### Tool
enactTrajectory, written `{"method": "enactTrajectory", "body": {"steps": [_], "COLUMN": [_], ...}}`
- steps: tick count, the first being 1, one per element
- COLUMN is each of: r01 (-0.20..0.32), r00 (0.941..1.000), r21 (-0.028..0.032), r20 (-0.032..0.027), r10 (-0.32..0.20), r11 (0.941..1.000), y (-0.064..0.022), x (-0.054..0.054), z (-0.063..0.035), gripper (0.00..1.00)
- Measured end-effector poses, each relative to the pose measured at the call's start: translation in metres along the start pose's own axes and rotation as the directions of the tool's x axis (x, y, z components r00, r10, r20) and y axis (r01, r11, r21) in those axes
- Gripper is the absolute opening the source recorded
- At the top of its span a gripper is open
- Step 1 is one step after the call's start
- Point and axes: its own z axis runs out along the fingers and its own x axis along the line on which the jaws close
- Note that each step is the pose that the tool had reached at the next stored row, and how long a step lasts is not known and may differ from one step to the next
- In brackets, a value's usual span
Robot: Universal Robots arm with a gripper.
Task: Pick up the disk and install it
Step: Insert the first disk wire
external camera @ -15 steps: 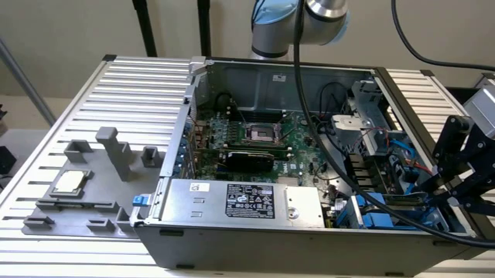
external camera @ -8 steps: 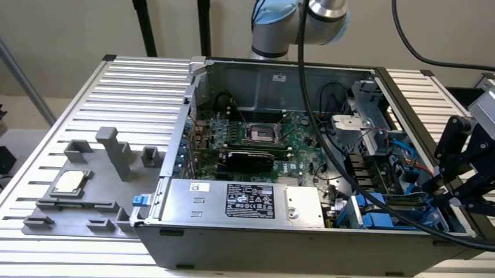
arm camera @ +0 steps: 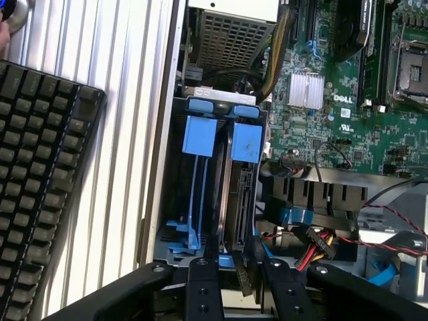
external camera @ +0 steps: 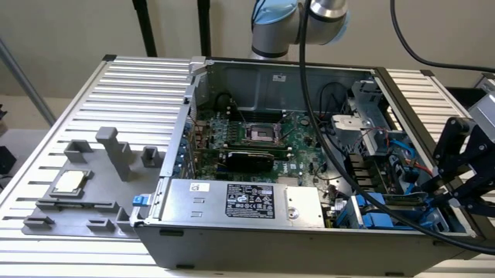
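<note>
Pincer (external camera: pixel 435 196): black, at approx 4 o'clock of the open PC case (external camera: pixel 270 249) in the ext. view. It is closed on the disk's near end, and in the wrist view (arm camera: pixel 239 267) one pad sits on each side of it.
Disk (external camera: pixel 404 200): stands on edge in the drive bay at the case's 4 o'clock corner. The wrist view (arm camera: pixel 242 200) shows it as a dark slab running away from the pads.
Blue carrier (arm camera: pixel 246 142): its tab is at the disk's far end, just beside a second blue tab (arm camera: pixel 200 134) in the neighbouring slot.
Motherboard (external camera: pixel 255 139): green, mid-case, with the CPU socket bare.
PSU box (external camera: pixel 240 200): silver with a black label – at 6 o'clock inside the case, near the front wall.
Cable (external camera: pixel 325 145): thick and black, hangs from the arm (external camera: pixel 302 23) at 12 o'clock across the board toward the pincer.
Wires (arm camera: pixel 314 244): a red/yellow bundle near the bay.
Grey fixture (external camera: pixel 116 153): at 9 o'clock of the case on the ribbed table (external camera: pixel 139 75).
CPU chip (external camera: pixel 68 182): small and silver – lies on the fixture, well apart from the case.
Keyboard (arm camera: pixel 40 187): black, on the table beside the case wall.
</note>
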Motion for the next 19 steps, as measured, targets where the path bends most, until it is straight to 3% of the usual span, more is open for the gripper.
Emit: {"method": "enactTrajectory", "body": {"steps": [4, 5, 13, 19], "r01": [0.004, 0.005, 0.01, 0.012], "r00": [1.0, 1.0, 1.0, 0.9999], "r21": [-0.003, -0.0038, -0.007, -0.0072], "r20": [0.0005, 0.0005, 0.0016, 0.0022], "r10": [-0.004, -0.005, -0.01, -0.012], "r11": [1.0, 1.0, 0.9999, 0.9999], "y": [0.0, 0.0, 0.0013, 0.0149], "x": [0.0, 0.0, 0.0, -0.001], "z": [0.0, 0.0, 0.0003, 0.0018], "gripper": [0.29, 0.22, 0.16, 0.16]}}
